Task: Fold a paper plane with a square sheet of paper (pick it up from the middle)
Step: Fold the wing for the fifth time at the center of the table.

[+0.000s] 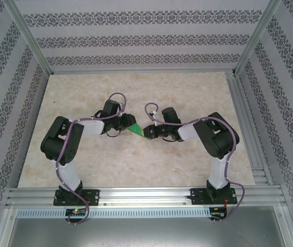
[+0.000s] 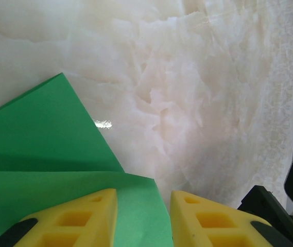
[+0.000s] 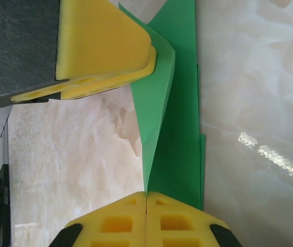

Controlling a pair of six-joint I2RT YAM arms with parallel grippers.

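Observation:
The green sheet of paper (image 1: 139,131) lies at the middle of the table, folded into a narrow layered shape, with both grippers meeting over it. My right gripper (image 1: 148,133) is shut on it: in the right wrist view the yellow fingertips (image 3: 146,201) touch, and a raised fold of the paper (image 3: 179,128) runs into their seam. My left gripper (image 1: 130,125) stands over the other end. Its jaws (image 2: 143,216) are apart, with green paper (image 2: 43,144) showing in the gap and under the left finger. One left finger (image 3: 105,41) rests against the paper's curled edge.
The marble-patterned table top (image 1: 110,162) surrounds the paper on all sides. An aluminium rail (image 1: 146,196) carries both arm bases at the near edge. Patterned walls close in the back and sides. A black part of the right arm (image 2: 270,206) sits close beside my left fingers.

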